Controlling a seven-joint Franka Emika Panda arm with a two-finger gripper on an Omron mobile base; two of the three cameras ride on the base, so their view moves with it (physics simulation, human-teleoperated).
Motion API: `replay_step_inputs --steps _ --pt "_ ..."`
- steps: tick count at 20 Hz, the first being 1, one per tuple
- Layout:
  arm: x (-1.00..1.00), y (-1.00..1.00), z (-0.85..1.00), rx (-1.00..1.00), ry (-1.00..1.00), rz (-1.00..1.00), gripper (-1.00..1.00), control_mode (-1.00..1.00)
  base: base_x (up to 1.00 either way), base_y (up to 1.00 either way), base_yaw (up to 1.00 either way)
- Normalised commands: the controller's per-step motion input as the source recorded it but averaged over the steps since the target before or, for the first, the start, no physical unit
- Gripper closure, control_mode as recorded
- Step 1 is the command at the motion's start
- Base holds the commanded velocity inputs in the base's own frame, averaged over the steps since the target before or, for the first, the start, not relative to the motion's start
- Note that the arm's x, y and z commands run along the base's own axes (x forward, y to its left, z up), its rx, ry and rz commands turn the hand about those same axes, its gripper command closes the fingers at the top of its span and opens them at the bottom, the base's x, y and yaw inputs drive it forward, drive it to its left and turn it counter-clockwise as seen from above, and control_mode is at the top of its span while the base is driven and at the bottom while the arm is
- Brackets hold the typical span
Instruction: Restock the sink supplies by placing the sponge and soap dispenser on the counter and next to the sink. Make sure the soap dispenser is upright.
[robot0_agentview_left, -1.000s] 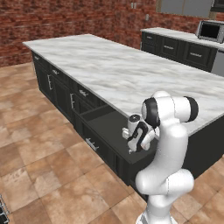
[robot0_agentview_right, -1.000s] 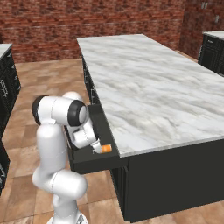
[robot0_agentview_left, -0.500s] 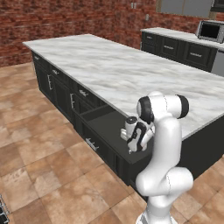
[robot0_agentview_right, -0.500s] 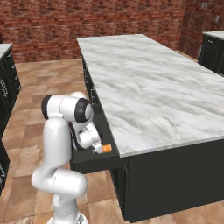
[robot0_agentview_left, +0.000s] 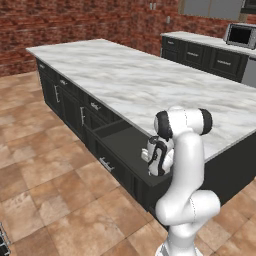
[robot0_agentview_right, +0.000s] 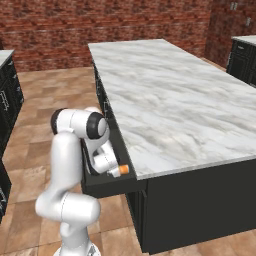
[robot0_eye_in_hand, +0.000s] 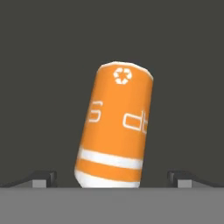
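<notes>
From here the soap dispenser (robot0_eye_in_hand: 114, 129) has its lower end at the grey strip along the hand view's bottom edge, and its pump can't be seen. From the right side only an orange tip (robot0_agentview_right: 123, 169) pokes past the arm in the open drawer (robot0_agentview_right: 107, 184); the fingers (robot0_eye_in_hand: 41, 178) show as mere stubs.

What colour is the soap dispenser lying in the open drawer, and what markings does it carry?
Orange soap dispenser with a white band, white lettering and a white recycling symbol; clearest in the hand view.
</notes>
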Motion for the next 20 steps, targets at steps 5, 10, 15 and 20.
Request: replay_step_inputs --steps 5,10,15,20 --pt "0.01 -0.05 -0.45 0.01 0.05 -0.03 -1.0 -1.0 0.0 0.0 0.0" --pt "0.1 0.0 -0.53 0.0 0.09 -0.02 1.0 -1.0 0.0 0.0 0.0" --pt "0.08 0.04 0.13 0.01 -0.01 -0.05 1.0 -1.0 0.0 0.0 0.0" --pt "-0.29 0.29 0.63 0.0 -0.11 -0.05 1.0 -1.0 0.0 0.0 0.0"
